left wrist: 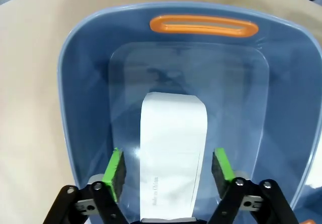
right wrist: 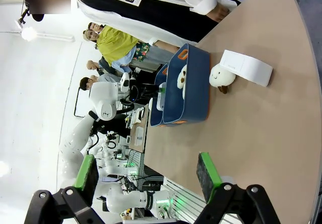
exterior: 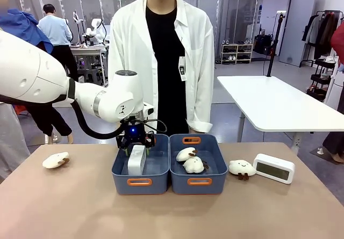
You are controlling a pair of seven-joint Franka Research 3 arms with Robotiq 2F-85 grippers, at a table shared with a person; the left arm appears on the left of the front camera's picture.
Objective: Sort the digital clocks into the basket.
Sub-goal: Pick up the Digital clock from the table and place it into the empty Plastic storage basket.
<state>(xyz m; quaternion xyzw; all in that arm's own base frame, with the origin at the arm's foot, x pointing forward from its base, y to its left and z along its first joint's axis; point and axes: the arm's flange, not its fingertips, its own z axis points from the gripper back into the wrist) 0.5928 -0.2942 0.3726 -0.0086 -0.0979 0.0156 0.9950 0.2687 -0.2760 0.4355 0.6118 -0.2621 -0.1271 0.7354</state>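
1. The left gripper (left wrist: 168,167) hangs in the left basket (exterior: 121,175), its jaws apart. A gap shows between each green pad (left wrist: 115,172) and the first digital clock (left wrist: 172,151).
2. This clock is inside the basket, free of the pads, so I judge that the step in hand is the release of the first clock.
3. In the front view it lies with its long axis nearly level, running front to back. I cannot see the screen; a plain white face with small print is turned to the wrist camera.
4. The next move, I think, calls for a straight lift of the gripper, so that no pad catches the clock and tips it.
5. The second digital clock (exterior: 274,168) lies on the table (exterior: 172,217), well apart from the left basket. It is just beside a plush toy (exterior: 242,167), to the right of the right basket (exterior: 213,181).
6. Its long axis runs across the table, and its greyish screen faces the robot's side.
7. The right gripper (right wrist: 147,172) hovers over the table with jaws wide apart and nothing between them. It seems better placed to take this clock.
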